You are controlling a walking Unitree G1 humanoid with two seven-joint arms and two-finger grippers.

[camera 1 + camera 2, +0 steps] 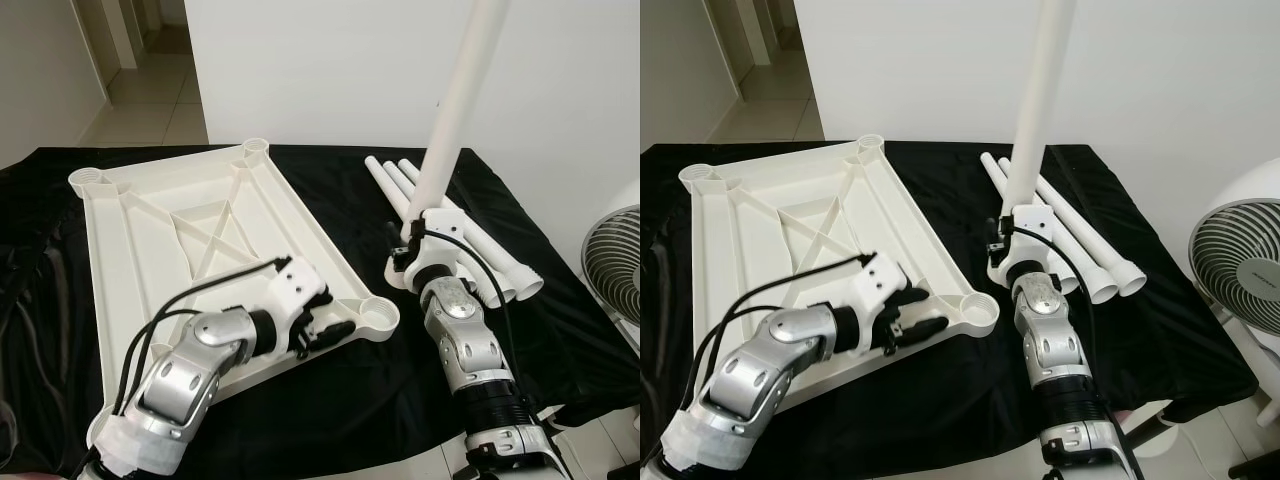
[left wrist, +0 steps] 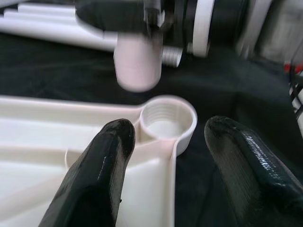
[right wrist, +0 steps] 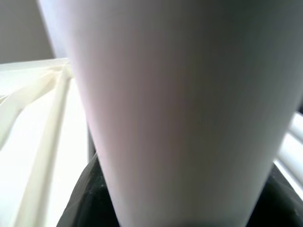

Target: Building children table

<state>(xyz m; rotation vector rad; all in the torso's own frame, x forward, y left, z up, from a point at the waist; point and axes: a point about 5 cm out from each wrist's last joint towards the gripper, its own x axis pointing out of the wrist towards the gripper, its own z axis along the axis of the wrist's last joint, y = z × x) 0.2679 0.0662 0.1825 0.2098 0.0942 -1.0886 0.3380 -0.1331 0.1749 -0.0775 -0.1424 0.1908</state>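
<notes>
Standing upright right of frame centre, the light, stiff, slippery table leg [image 1: 455, 100] is clamped near its base by the right end effector [image 1: 418, 238], while the spread, empty left end effector [image 1: 322, 325] hovers over the inverted table top [image 1: 180, 225] beside its threaded corner socket [image 1: 376, 316].

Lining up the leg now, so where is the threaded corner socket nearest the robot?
In the head views, the threaded socket sits at the tabletop's near right corner, just beyond the left tool and left of the right tool holding the upright leg.
</notes>
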